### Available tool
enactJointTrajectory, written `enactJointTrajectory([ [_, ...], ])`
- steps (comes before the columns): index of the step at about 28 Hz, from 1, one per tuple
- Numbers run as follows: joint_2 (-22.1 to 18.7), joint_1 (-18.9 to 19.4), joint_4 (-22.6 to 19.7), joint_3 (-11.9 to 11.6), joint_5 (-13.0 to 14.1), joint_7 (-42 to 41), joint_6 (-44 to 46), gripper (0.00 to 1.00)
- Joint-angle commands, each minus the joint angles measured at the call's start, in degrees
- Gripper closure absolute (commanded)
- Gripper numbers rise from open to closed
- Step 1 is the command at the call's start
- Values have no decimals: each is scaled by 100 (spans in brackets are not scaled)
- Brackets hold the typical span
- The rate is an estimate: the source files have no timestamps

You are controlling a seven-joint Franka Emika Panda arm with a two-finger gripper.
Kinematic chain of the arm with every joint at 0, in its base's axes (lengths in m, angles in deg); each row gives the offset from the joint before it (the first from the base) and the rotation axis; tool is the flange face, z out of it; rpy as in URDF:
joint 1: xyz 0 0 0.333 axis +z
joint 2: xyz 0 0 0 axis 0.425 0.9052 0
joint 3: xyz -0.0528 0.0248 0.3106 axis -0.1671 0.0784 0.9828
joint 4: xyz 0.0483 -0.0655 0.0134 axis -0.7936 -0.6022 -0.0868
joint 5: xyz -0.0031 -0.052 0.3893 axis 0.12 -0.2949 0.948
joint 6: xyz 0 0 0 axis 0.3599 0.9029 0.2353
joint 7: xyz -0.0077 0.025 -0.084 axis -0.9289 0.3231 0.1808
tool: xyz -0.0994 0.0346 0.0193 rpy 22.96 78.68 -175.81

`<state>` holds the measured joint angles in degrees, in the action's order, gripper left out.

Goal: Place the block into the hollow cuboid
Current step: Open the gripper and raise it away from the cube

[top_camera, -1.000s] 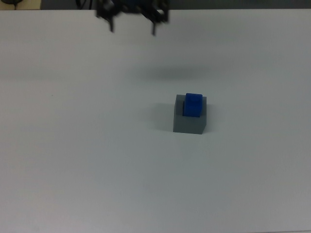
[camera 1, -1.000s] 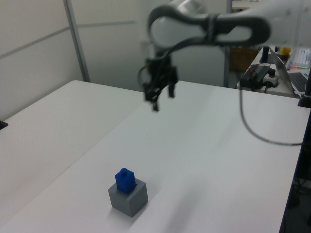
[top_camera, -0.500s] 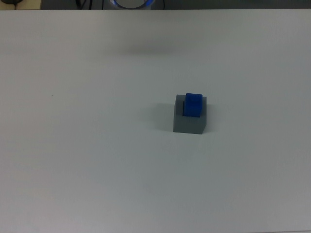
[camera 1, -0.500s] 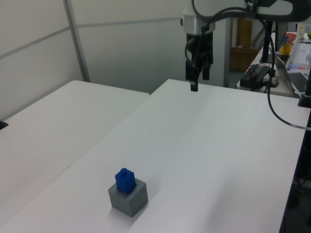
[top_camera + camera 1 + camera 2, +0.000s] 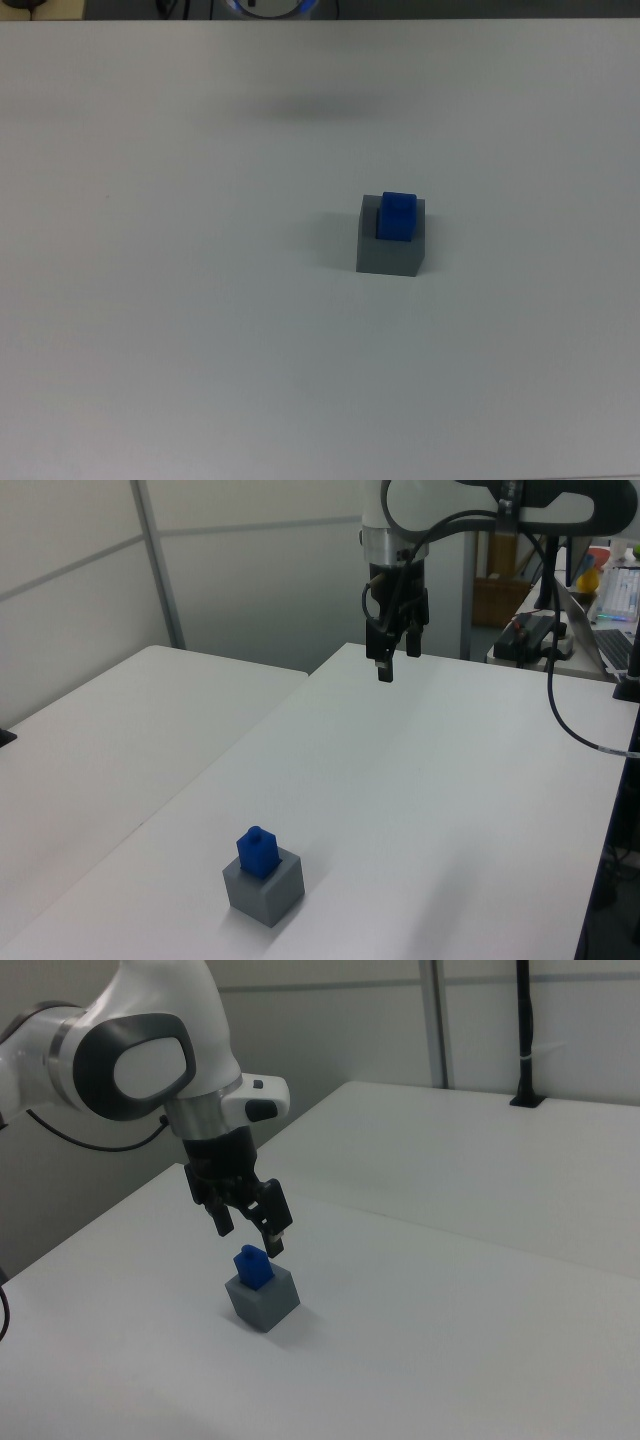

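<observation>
The blue block (image 5: 398, 215) stands in the recess of the grey hollow cuboid (image 5: 390, 252), its upper half sticking out above the rim. Both also show in the left view, block (image 5: 258, 851) in cuboid (image 5: 266, 891), and in the right view, block (image 5: 251, 1266) in cuboid (image 5: 265, 1299). My gripper (image 5: 397, 661) hangs open and empty, high over the table's far end in the left view, well away from the cuboid. In the right view the gripper (image 5: 250, 1231) appears in front of the block, its fingers (image 5: 278, 1242) spread. The top view does not show the gripper.
The white table (image 5: 430, 780) stretches around the cuboid. A second white table (image 5: 110, 730) adjoins it on the left view's left. A laptop and cables (image 5: 545, 630) sit at the left view's far right. A black post (image 5: 524, 1030) stands at the back in the right view.
The gripper has pulled back a little at the far end, leaving the top view. In the last half second it shifted slightly toward the left view's left. Block and cuboid stayed put.
</observation>
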<state>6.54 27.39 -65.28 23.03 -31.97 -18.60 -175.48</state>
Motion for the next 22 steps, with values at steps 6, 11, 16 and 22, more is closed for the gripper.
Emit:
enactJointTrajectory([
  [6,312,-119,180,47,42,170,-179,0],
  [11,339,-66,162,90,-20,170,-170,0],
  [16,269,-154,162,73,15,170,-179,0],
  [22,278,-487,154,318,51,170,-398,0],
])
